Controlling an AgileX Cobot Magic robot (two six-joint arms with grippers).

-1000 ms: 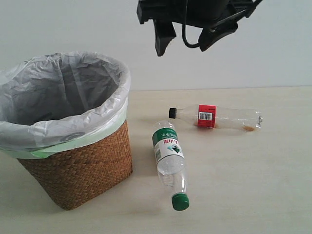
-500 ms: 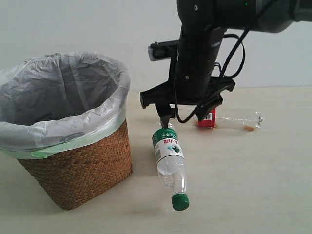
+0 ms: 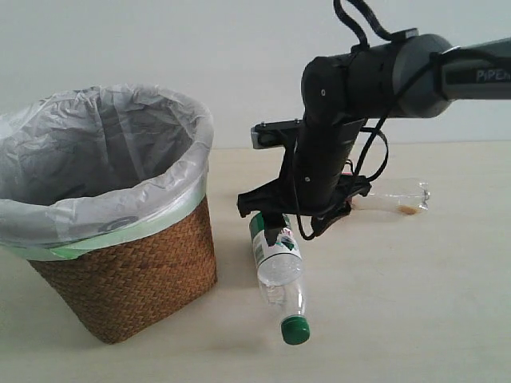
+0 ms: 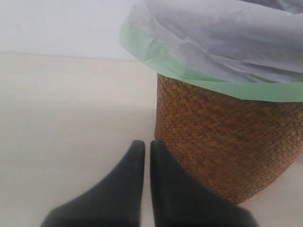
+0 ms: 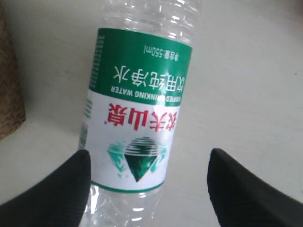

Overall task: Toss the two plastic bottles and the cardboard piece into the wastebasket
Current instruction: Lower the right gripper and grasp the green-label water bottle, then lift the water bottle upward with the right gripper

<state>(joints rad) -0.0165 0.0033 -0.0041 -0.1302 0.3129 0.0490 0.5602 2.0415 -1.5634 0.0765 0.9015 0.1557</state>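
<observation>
The green-capped bottle point(image 3: 279, 267) lies on the table beside the wastebasket point(image 3: 136, 271), cap toward the front. My right gripper point(image 3: 297, 229) has come down over its labelled part and stands open, one finger on each side of the bottle point(image 5: 137, 109), without squeezing it; the gripper point(image 5: 149, 155) shows this in the right wrist view. The red-label bottle point(image 3: 395, 197) lies behind the arm, only its clear end showing. My left gripper point(image 4: 146, 144) is shut and holds nothing, low by the wicker wall of the wastebasket point(image 4: 222, 142). The cardboard piece is out of view.
The beige table point(image 3: 415, 295) runs back to a pale wall. The wastebasket's plastic liner point(image 3: 112, 136) folds over the rim and its mouth is wide open. The right arm's black body and cables point(image 3: 343, 112) hang above the bottles.
The right arm dropped from the top of the exterior view down onto the green-capped bottle, its open fingers now either side of the label. It now covers most of the red-label bottle.
</observation>
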